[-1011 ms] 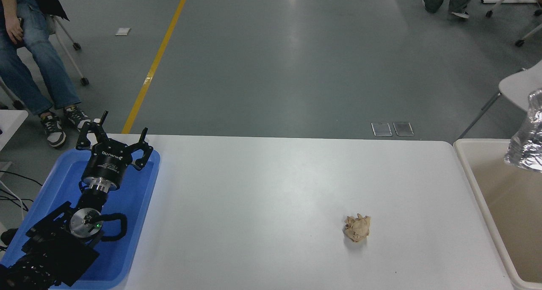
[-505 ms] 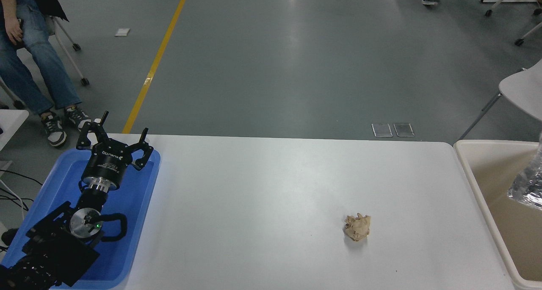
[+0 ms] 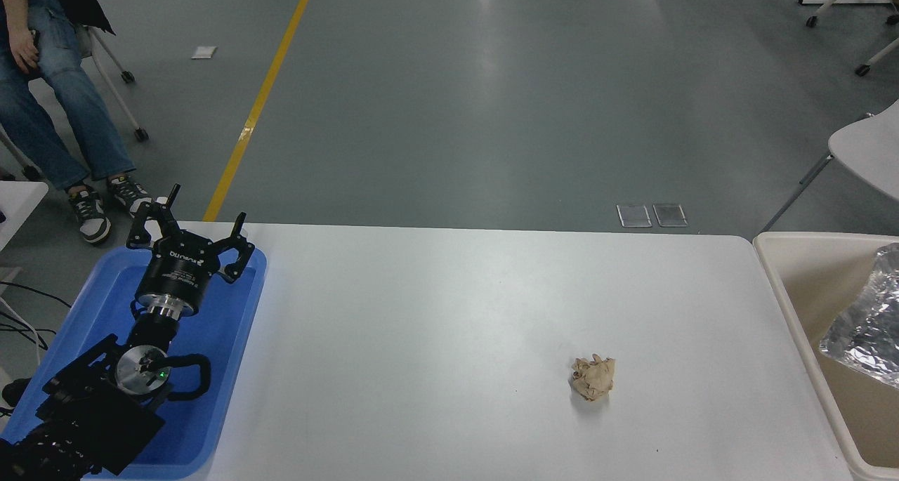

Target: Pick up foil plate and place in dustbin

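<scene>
The shiny crinkled foil plate lies tilted inside the beige dustbin at the right edge of the picture, partly cut off by the frame. My right gripper is just letting go of it. My left gripper is parked at the lower left over the blue tray, its fingers spread open and empty. My right arm and gripper are out of view.
A shallow blue tray sits at the table's left end under the left arm. A crumpled tan paper ball lies on the white table right of centre. A seated person is at the far left. A white chair stands behind the bin.
The foil plate has been lowered from above the dustbin's rim down into the bin and shifted slightly left. The left arm has not moved.
</scene>
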`<action>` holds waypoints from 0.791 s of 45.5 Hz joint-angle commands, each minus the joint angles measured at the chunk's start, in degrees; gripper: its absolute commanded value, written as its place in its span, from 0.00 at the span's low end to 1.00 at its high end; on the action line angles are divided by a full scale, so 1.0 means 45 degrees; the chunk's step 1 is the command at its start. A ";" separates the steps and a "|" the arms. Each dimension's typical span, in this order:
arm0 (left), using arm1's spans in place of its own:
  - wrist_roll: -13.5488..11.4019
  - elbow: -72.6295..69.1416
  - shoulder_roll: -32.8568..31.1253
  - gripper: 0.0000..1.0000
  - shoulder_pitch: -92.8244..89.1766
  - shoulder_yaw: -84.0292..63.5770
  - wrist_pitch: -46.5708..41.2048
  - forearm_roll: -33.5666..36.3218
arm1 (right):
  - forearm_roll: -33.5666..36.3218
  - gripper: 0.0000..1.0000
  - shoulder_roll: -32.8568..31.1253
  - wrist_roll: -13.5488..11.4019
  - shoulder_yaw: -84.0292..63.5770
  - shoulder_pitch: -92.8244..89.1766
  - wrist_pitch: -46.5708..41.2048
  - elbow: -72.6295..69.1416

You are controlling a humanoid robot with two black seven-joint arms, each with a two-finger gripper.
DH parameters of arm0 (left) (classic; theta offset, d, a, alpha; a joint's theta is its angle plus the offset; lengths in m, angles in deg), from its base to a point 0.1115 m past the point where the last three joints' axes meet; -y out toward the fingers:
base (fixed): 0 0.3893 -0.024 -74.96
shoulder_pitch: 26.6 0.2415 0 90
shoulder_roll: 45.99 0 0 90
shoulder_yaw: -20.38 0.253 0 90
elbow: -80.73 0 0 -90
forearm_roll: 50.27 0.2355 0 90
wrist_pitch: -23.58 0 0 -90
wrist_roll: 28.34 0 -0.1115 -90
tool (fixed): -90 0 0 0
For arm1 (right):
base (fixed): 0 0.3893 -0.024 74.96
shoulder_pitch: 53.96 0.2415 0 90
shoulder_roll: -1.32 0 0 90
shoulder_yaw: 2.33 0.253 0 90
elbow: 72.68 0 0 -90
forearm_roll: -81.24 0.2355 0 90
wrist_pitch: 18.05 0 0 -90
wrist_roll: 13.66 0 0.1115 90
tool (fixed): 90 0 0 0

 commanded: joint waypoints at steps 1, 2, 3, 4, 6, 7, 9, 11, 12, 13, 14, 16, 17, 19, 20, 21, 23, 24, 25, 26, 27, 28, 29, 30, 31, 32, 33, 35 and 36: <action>0.0014 -0.0009 -0.0020 1.00 0.0000 0.0000 0.0000 -0.0001 | 0.0117 0.61 0.0010 0.0008 0.0028 -0.0076 0.0154 0.0055; -0.0005 0.0011 0.0000 1.00 0.0000 0.0000 0.0000 -0.0001 | 0.0117 0.68 -0.0010 0.0008 0.0028 -0.0076 0.0134 0.0055; 0.0014 -0.0009 0.0000 1.00 0.0000 0.0000 0.0000 -0.0001 | 0.0117 0.76 -0.0029 0.0008 0.0028 -0.0057 0.0134 0.0055; -0.0005 0.0011 0.0000 1.00 0.0000 0.0000 0.0000 -0.0001 | 0.0117 0.86 -0.0049 0.0008 0.0028 -0.0038 0.0134 0.0055; 0.0014 -0.0009 0.0000 1.00 0.0000 0.0000 0.0000 -0.0001 | 0.0117 1.00 -0.0068 0.0008 0.0028 0.0040 0.0115 -0.0003; 0.0014 0.0011 0.0000 1.00 0.0000 0.0000 0.0000 -0.0001 | 0.0117 1.00 -0.0068 0.0008 0.0028 0.0079 0.0056 -0.0081; -0.0005 -0.0009 0.0000 1.00 0.0000 0.0000 0.0000 -0.0001 | 0.0117 1.00 -0.0068 0.0008 0.0009 0.0177 0.0037 -0.0140; 0.0014 0.0011 0.0000 1.00 0.0000 0.0000 0.0000 -0.0001 | 0.0117 1.00 -0.0088 0.0008 -0.0069 0.0372 -0.0061 -0.0160; -0.0005 -0.0009 0.0000 1.00 0.0000 0.0000 0.0000 -0.0001 | 0.0117 1.00 -0.0107 0.0008 -0.0127 0.0527 -0.0100 -0.0179; 0.0014 -0.0009 0.0000 1.00 0.0000 0.0000 0.0000 -0.0001 | 0.0098 1.00 -0.0127 0.0008 -0.0128 0.0684 -0.0100 -0.0218; 0.0014 0.0011 0.0000 1.00 0.0000 0.0000 0.0000 -0.0001 | 0.0117 1.00 -0.0146 0.0008 -0.0167 0.0840 -0.0120 -0.0276; -0.0005 -0.0009 0.0000 1.00 0.0000 0.0000 0.0000 -0.0001 | 0.0098 1.00 -0.0321 0.0008 -0.0206 0.1288 -0.0139 -0.0432; 0.0014 0.0011 0.0000 1.00 0.0000 0.0000 0.0000 -0.0001 | 0.0098 1.00 -0.0419 0.0008 -0.0226 0.1561 -0.0159 -0.0569; 0.0014 0.0011 0.0000 1.00 0.0000 0.0000 0.0000 -0.0001 | 0.0098 1.00 -0.0595 0.0008 -0.0265 0.2108 -0.0159 -0.0959; 0.0014 0.0011 -0.0020 1.00 0.0000 0.0000 0.0000 -0.0001 | 0.0078 1.00 -0.0731 0.0008 -0.0265 0.2517 -0.0159 -0.1289; 0.0014 -0.0009 -0.0020 1.00 0.0000 0.0000 0.0000 -0.0001 | 0.0078 1.00 -0.0829 0.0008 -0.0265 0.2792 -0.0159 -0.1505; 0.0014 0.0011 -0.0020 1.00 0.0000 0.0000 0.0000 -0.0001 | 0.0020 1.00 -0.1025 0.0008 -0.0284 0.3378 -0.0159 -0.1916; 0.0014 0.0011 -0.0020 1.00 0.0000 0.0000 0.0000 -0.0001 | 0.0000 1.00 -0.1083 0.0008 -0.0323 0.3709 -0.0159 -0.2111; 0.0014 0.0011 0.0000 1.00 0.0000 0.0000 0.0000 -0.0001 | -0.0058 1.00 -0.1142 0.0027 -0.0439 0.4022 -0.0178 -0.2345; 0.0014 0.0011 0.0000 1.00 0.0000 0.0000 0.0000 -0.0001 | -0.0059 1.00 -0.1162 0.0028 -0.0615 0.4373 -0.0178 -0.2637; 0.0014 -0.0009 0.0000 1.00 0.0000 0.0000 0.0000 -0.0001 | -0.0059 1.00 -0.1162 0.0028 -0.0810 0.4725 -0.0178 -0.2950; 0.0014 -0.0009 0.0000 1.00 0.0000 0.0000 0.0000 -0.0001 | -0.0078 1.00 -0.1181 0.0028 -0.1140 0.5154 -0.0178 -0.3281; 0.0014 0.0011 -0.0020 1.00 0.0000 0.0000 0.0000 -0.0001 | -0.0078 1.00 -0.1220 0.0028 -0.1434 0.5525 -0.0178 -0.3575; 0.0014 0.0011 0.0000 1.00 0.0000 0.0000 0.0000 -0.0001 | -0.0059 1.00 -0.1240 0.0028 -0.1804 0.5935 -0.0178 -0.3848; 0.0014 -0.0009 0.0000 1.00 0.0000 0.0000 0.0000 -0.0001 | -0.0059 1.00 -0.1279 0.0028 -0.2214 0.6384 -0.0198 -0.4122; 0.0014 0.0011 -0.0020 1.00 0.0000 0.0000 0.0000 -0.0001 | -0.0059 1.00 -0.1299 0.0028 -0.2585 0.6833 -0.0198 -0.4395; -0.0005 0.0011 0.0000 1.00 0.0000 0.0000 0.0000 -0.0001 | -0.0059 1.00 -0.1318 0.0028 -0.2976 0.7263 -0.0256 -0.4707; 0.0014 0.0011 -0.0020 1.00 0.0000 0.0000 0.0000 -0.0001 | -0.0078 1.00 -0.1299 0.0028 -0.3777 0.8181 -0.0470 -0.5430; 0.0014 -0.0009 -0.0020 1.00 0.0000 0.0000 0.0000 -0.0001 | -0.0059 1.00 -0.1299 0.0028 -0.4109 0.8630 -0.0645 -0.5762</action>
